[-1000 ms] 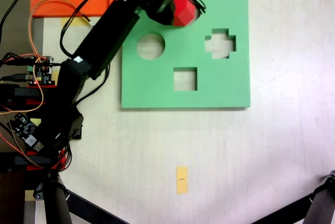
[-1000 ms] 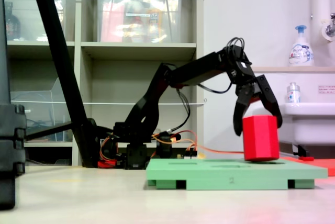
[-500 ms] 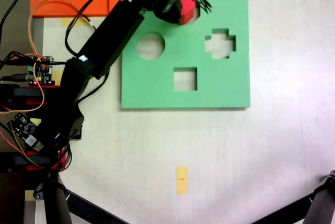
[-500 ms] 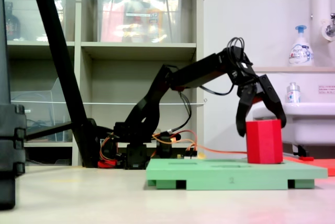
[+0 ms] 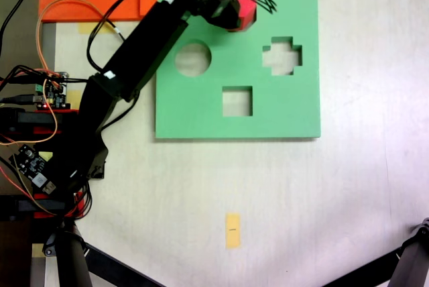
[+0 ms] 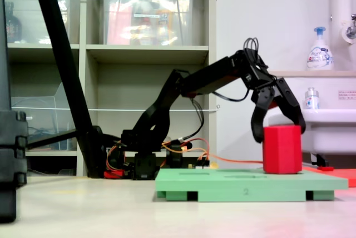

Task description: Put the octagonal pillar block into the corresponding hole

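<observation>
Black jointed arm (image 5: 137,49), small white labels on its links. Loose black wires looped over the wrist, orange and red leads near the base, perhaps bare circuit boards (image 5: 52,91) alongside.

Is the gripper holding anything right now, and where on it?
Yes. The gripper straddles the upper part of the red octagonal block, a finger on each side. The block stands upright on the green board; actual finger contact cannot be confirmed.

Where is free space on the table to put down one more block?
Free: the table below the green board around the yellow tag, and right of the board. Crowded: the first exterior view's left, with arm base and wires.
</observation>
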Available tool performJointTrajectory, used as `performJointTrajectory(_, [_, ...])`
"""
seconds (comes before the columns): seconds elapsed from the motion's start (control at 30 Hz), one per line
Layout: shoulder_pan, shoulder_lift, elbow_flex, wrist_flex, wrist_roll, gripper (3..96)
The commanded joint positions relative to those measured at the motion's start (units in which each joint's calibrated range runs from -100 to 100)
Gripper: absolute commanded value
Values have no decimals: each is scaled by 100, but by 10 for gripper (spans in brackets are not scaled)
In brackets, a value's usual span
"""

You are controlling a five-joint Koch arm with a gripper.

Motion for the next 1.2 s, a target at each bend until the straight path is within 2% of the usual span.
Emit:
performJointTrajectory(0.03, [0, -358, 526, 438, -68, 436])
performJointTrajectory(0.8, [-5, 759, 536, 621, -234, 440])
performJointTrajectory(0.9, [-5, 941, 566, 640, -230, 530])
performJointTrajectory(1.07, [10, 1053, 556, 621, -225, 552])
performJointTrajectory(1.13, [24, 1039, 556, 448, -220, 638])
performJointTrajectory(1.2, [34, 871, 556, 352, -186, 800])
